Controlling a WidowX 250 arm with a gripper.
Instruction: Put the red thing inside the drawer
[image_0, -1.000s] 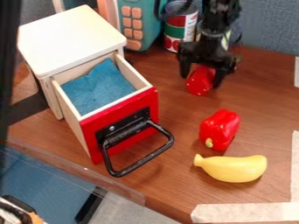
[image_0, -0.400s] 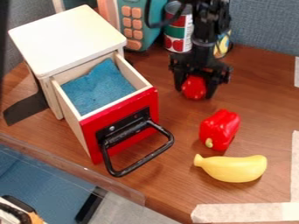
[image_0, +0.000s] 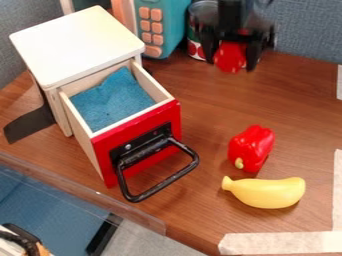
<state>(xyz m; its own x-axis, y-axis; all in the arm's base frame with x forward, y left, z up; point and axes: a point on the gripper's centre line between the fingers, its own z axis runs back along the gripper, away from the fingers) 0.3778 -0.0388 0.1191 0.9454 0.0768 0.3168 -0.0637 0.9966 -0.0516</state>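
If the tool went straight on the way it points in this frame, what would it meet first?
Probably the wooden tabletop: the tool points down at it. The red thing held between its fingers might touch first. How high they are is unclear.

Lettering or numbers — none legible.

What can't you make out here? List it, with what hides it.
In the camera view:
Floor of the drawer: under blue cloth.
Top of the red thing: behind the claw.
Right side of the can: behind the claw.
Teal toy: cut off by the top edge.
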